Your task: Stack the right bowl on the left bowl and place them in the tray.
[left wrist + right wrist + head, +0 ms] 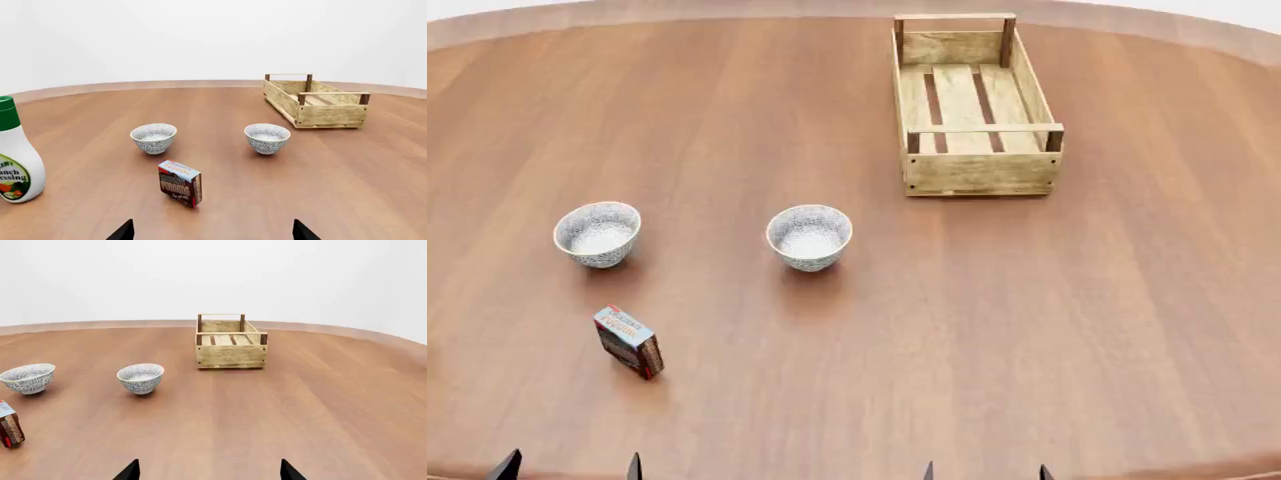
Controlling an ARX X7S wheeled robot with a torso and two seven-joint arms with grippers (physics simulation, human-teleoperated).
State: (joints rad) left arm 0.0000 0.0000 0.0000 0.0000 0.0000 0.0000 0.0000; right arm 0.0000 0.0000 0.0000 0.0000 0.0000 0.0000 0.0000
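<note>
Nearest the robot, the left gripper [570, 466] and right gripper [985, 471] hover at the table [1121, 330] edge, fingertips spread wide, holding nothing. Just beyond stands a small pudding box [630, 342], upright. Farther out sit the left bowl [598, 234] and right bowl [809, 237], mouths up, well apart. Farthest, right of centre, lies the tray [978, 172], its long axis running away from the robot.

We see two bowls side by side on the table [1121, 330], left bowl [597, 233], right bowl [809, 236], the box [629, 341] before them and the tray [976, 102] behind right.
</note>
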